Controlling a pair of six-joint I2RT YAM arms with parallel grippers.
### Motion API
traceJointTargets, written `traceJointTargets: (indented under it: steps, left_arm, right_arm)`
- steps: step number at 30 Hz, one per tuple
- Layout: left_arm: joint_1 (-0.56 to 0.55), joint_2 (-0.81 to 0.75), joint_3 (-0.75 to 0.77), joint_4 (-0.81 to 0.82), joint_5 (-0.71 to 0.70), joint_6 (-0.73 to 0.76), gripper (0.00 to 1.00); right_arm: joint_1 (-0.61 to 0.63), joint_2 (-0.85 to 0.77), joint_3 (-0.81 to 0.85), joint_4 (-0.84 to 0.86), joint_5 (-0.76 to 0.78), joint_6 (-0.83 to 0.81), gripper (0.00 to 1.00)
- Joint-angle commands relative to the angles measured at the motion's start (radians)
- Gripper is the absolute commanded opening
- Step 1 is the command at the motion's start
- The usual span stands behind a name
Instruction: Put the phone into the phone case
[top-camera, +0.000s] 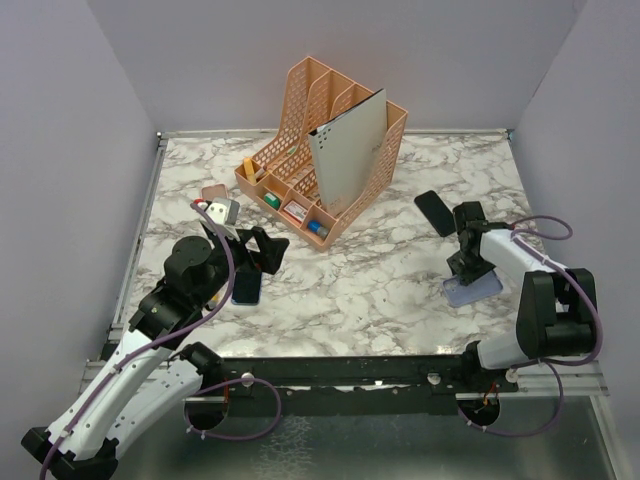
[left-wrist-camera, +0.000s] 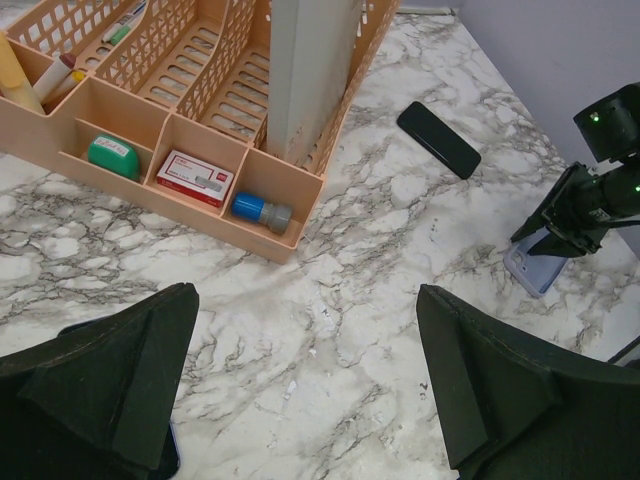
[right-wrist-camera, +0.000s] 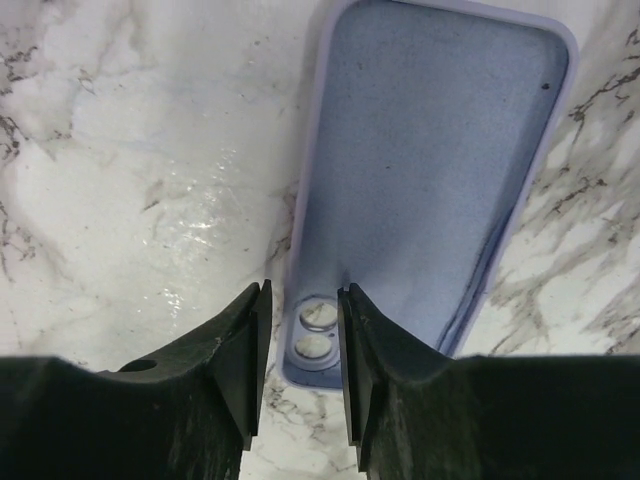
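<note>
Right hand (right-wrist-camera: 304, 292) positioned at the camera-cutout end of the phone case (right-wrist-camera: 430, 180).
Fingers (right-wrist-camera: 235, 380) stand a narrow gap apart, one outside the case's side wall and one over its interior, with the twin lens openings showing between them; no clamping on the wall is evident. The lilac case lies open side up on the marble counter (top-camera: 380, 290), right of the orange desk organizer (top-camera: 283, 130) and nearer the arm bases, well apart from it. The black phone (top-camera: 435, 212) lies flat on the counter, right of the organizer and between it and the case (touching neither). Left hand (left-wrist-camera: 307, 291) hovers near the front of the organizer's left end, fingers fully apart, with a second dark handset (top-camera: 247, 287) lying flat partly under it.
</note>
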Motion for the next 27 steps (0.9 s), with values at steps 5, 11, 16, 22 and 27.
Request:
traceJointTargets:
  steps: [5, 11, 16, 22, 27]
  left_arm:
    - [0.0, 0.004, -0.013, -0.002, 0.013, 0.008, 0.99]
    - [0.0, 0.007, -0.013, -0.001, 0.013, 0.008, 0.99]
    - [0.0, 0.014, -0.013, 0.0, 0.014, 0.008, 0.99]
    - [0.0, 0.018, -0.013, 0.001, 0.014, 0.009, 0.99]
    - [0.0, 0.024, -0.013, 0.003, 0.016, 0.009, 0.99]
  right_arm:
    - [-0.016, -0.014, -0.045, 0.101, 0.022, -0.009, 0.35]
    - [-0.022, -0.012, -0.067, 0.128, 0.032, -0.015, 0.3]
    - [-0.022, -0.042, -0.082, 0.154, 0.057, -0.045, 0.17]
    - [-0.022, -0.087, -0.097, 0.187, 0.073, -0.139, 0.0]
    - [-0.022, -0.134, -0.097, 0.196, 0.055, -0.285, 0.01]
